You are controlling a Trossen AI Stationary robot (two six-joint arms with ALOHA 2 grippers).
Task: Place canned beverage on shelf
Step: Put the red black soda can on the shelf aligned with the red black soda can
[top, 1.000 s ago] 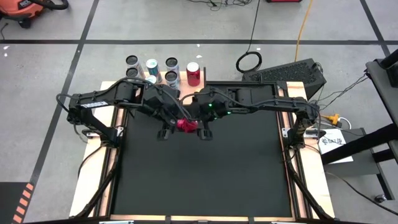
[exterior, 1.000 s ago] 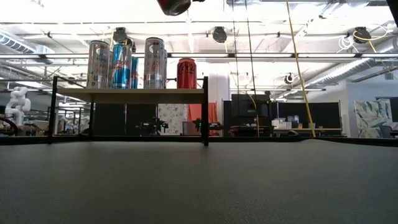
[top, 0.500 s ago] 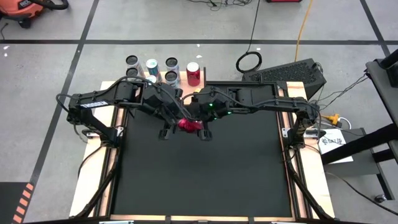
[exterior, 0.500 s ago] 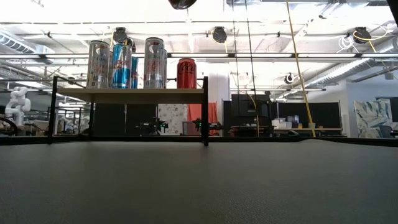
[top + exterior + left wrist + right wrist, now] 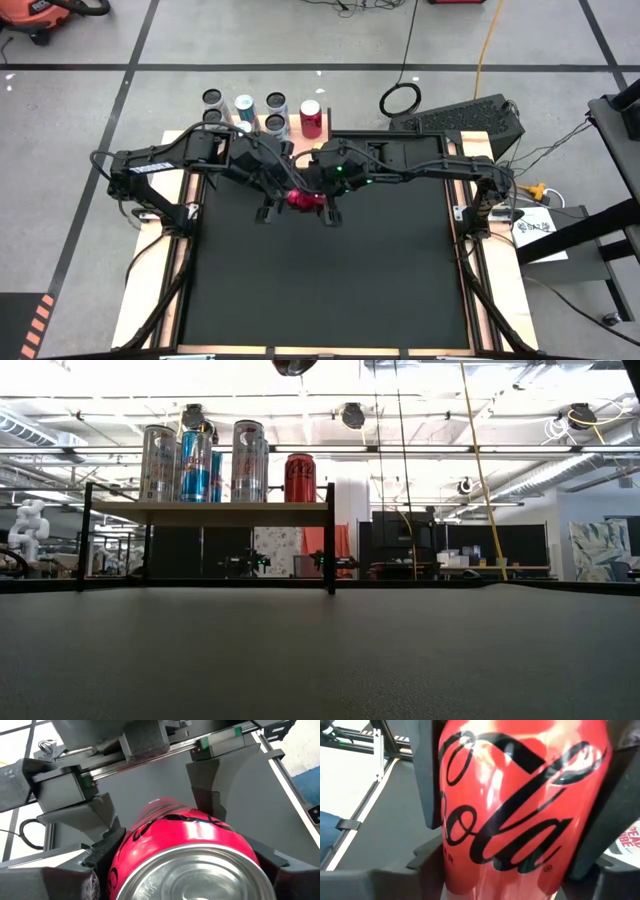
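- The red cola can (image 5: 297,198) hangs in the air above the far middle of the black table (image 5: 330,290), lying on its side between the two arms; in the low view only its underside (image 5: 293,365) shows, at the top edge.
- The left gripper (image 5: 283,192) pinches the can near its silver end (image 5: 200,875); its dark fingers (image 5: 102,857) press on both flanks.
- The right gripper (image 5: 312,197) has its fingers (image 5: 427,775) standing on both sides of the can body (image 5: 520,800). They sit just against it, but whether they already press or only flank it, I cannot tell (this looks to me like a handover from one arm to the other).
- To do this step well, I think one arm must have a firm pinch before the other lets go, and the fingers should sit across the round body, not near the tapered end, because a smooth can may slide.
- The can is glossy painted metal, a cylinder with a bright top lid and black script on red.
- The shelf (image 5: 205,508) is a flat pale wood board on thin black legs, at the far edge of the table.
- Several tall cans stand upright on it already: silver ones (image 5: 158,462), a blue one (image 5: 195,465) and a red one (image 5: 299,477) near the right leg.
- The table top is matte black and slightly grainy.
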